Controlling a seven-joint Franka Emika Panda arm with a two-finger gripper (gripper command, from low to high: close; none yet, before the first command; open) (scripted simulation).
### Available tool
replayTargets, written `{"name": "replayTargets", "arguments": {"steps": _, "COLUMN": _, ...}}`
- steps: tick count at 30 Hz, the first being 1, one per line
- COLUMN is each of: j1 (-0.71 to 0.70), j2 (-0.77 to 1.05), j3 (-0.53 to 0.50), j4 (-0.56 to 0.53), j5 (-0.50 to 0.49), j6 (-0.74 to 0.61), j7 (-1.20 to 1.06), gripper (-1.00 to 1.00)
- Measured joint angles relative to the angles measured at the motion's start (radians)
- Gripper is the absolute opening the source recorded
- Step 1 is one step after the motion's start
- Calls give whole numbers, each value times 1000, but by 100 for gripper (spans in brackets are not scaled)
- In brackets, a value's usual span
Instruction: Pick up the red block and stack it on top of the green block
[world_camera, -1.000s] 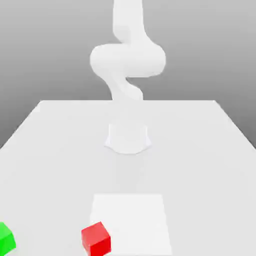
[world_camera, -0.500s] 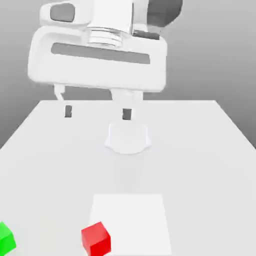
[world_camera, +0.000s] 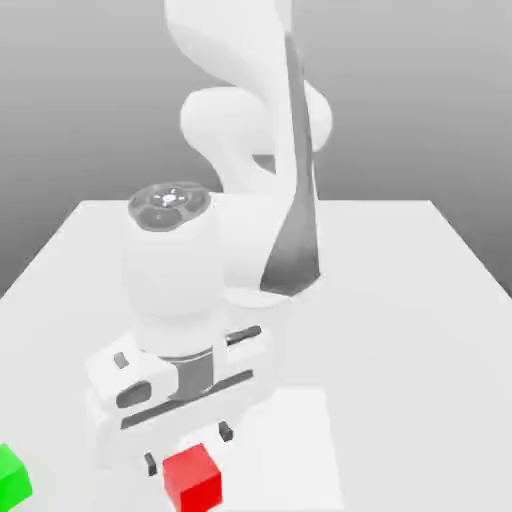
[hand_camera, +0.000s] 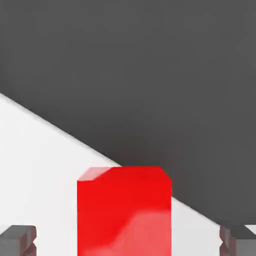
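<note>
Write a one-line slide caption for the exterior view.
Open end effector poised just behind the red block, green block at the exterior view's left edge.

There were two blocks on the one white desk (world_camera: 420, 300): one red block (world_camera: 192, 476) and one green block (world_camera: 12, 478). One robot arm (world_camera: 250, 120) stood on it, carrying one end effector (world_camera: 188, 448) with two dark fingertips (hand_camera: 18, 239).

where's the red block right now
In the exterior view the red block sits on the table near the bottom edge, just below the open claw, right of the green block.
</note>
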Motion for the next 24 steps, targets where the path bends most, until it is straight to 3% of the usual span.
{"name": "replayTargets", "arguments": {"steps": 1, "j1": -3, "j2": 19, "j3": 3, "j4": 3, "j5": 3, "j6": 16, "j7": -3, "gripper": -100}}
{"name": "replayTargets", "arguments": {"steps": 8, "j1": -2, "j2": 15, "j3": 3, "j4": 2, "j5": 3, "j6": 11, "j7": -3, "gripper": -100}}
{"name": "replayTargets", "arguments": {"steps": 13, "j1": -3, "j2": -133, "j3": -17, "j4": -13, "j5": -22, "j6": -121, "j7": 17, "gripper": -100}}
{"name": "replayTargets", "arguments": {"steps": 20, "j1": -185, "j2": -82, "j3": -157, "j4": 168, "j5": 51, "j6": -262, "j7": 2, "gripper": -100}}
{"name": "replayTargets", "arguments": {"steps": 23, "j1": -251, "j2": 31, "j3": -162, "j4": 227, "j5": 107, "j6": -212, "j7": -26, "gripper": -100}}
{"name": "replayTargets", "arguments": {"steps": 24, "j1": -260, "j2": 57, "j3": -156, "j4": 232, "j5": 118, "j6": -192, "j7": -32, "gripper": 100}}
